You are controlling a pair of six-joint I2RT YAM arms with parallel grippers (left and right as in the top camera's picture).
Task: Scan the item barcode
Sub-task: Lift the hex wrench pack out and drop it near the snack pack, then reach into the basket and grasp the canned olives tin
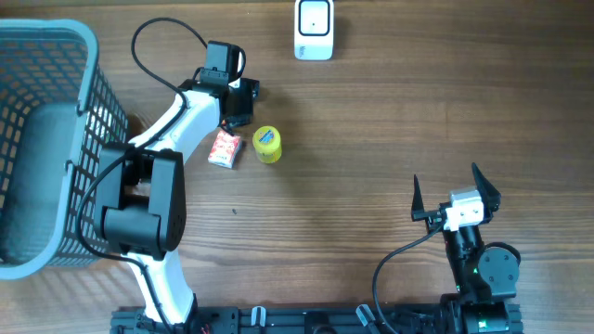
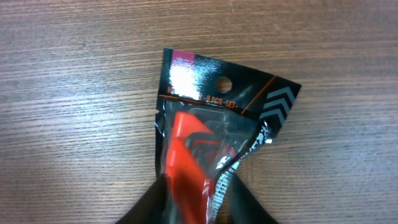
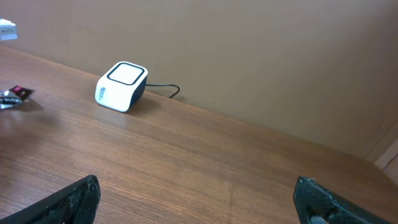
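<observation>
left wrist view: the black glossy packet shows against the table, header toward 12 o'clock. the left hand flanks its crumpled lower end, fingers partly apart; whether they pinch it i cannot tell. the right hand gapes wide, holding nothing, at 4 o'clock of the table. overhead: the scanner sits at 2 o'clock of the packet. i would take a firm hold low down, find the barcode, which this face does not show, and present it flat to the scanner window, avoiding glare. legible: orange "8 pcs -set-"; no brand readable.
</observation>
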